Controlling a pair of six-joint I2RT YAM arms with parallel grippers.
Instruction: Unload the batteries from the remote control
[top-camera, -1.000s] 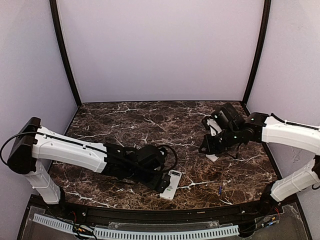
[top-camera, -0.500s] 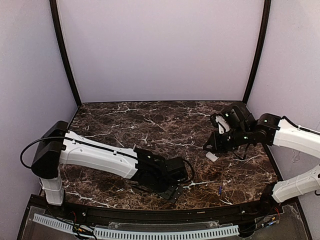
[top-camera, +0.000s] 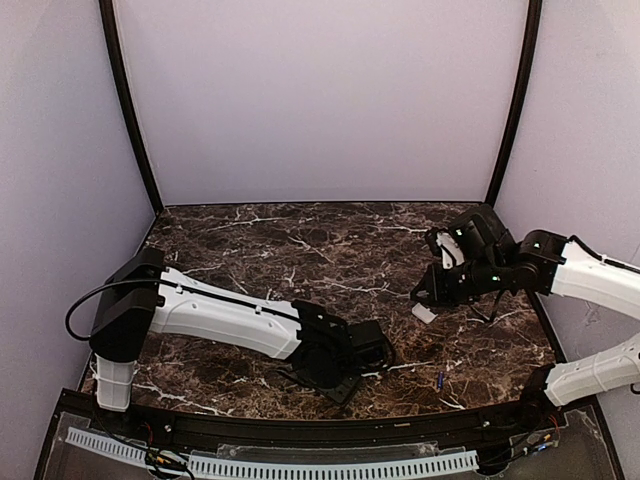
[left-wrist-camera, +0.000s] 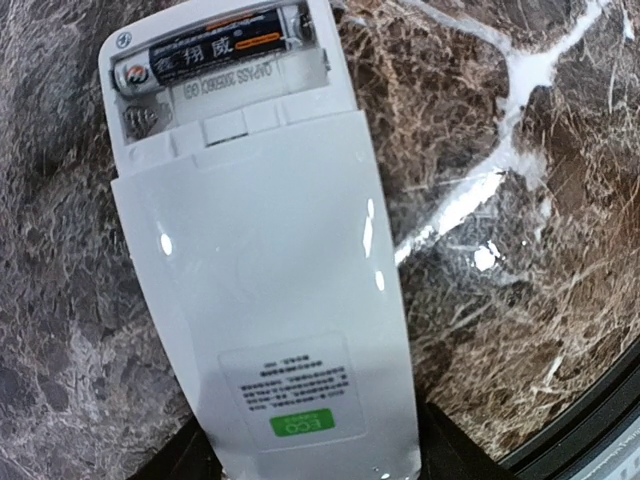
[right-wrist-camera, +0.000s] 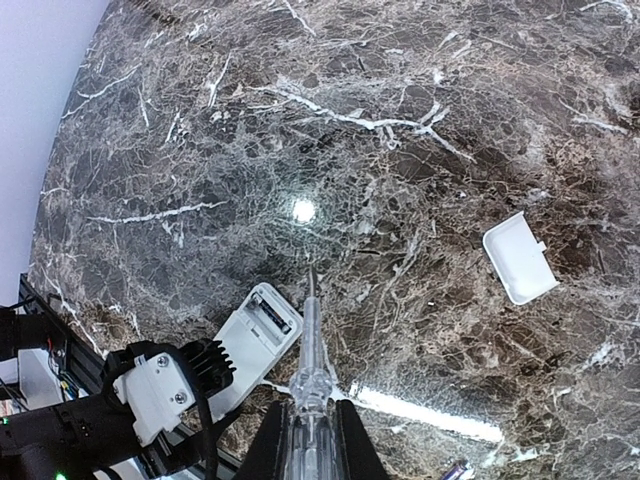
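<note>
While the right end effector (right-wrist-camera: 312, 440) clenches a screwdriver (right-wrist-camera: 310, 375), the left end effector (left-wrist-camera: 318, 462) straddles the remote control (left-wrist-camera: 270, 300) (grip unclear), one battery (left-wrist-camera: 210, 55) inside.

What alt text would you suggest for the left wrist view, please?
A white remote lies back-up on a dark marble table, its battery bay open at the far end: one dark battery fills the upper slot, the lower slot is empty.

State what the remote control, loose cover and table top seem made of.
Remote control: glossy white plastic, by moulded seams and glints. Loose cover: likely the same plastic. Table top: polished dark marble look, white veins; possibly laminate.
</note>
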